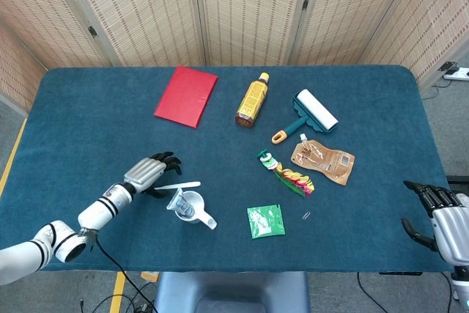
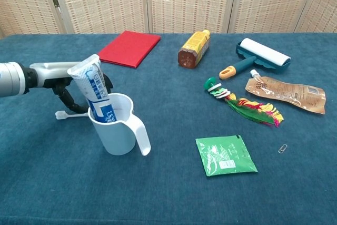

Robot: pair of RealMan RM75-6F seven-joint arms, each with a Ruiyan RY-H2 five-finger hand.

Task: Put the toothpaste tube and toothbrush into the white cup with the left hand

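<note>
Two robot hands are in my views. My left robot hand reaches in low from the near left corner, its forearm slanting across the tabletop, palm down and dark fingers curled downward over the toothbrush. In the chest view that hand sits right behind the white cup, and I cannot tell whether the fingers touch the brush or only hover above it; I see nothing pinched.

That toothbrush lies flat on the cloth, its head poking out to the left of the hand and its handle running right, just behind the white cup. Standing in that cup is the toothpaste tube, leaning left with its crimped end up, close beside my left hand. From above, the cup's handle points toward the near right.

My right robot hand sits at the near right edge, well away from everything, fingers apart and loosely bent, holding nothing.

Farther out lie a green sachet, a paper clip, a feathered toy, a brown pouch, a lint roller, an amber bottle on its side and a red booklet
</note>
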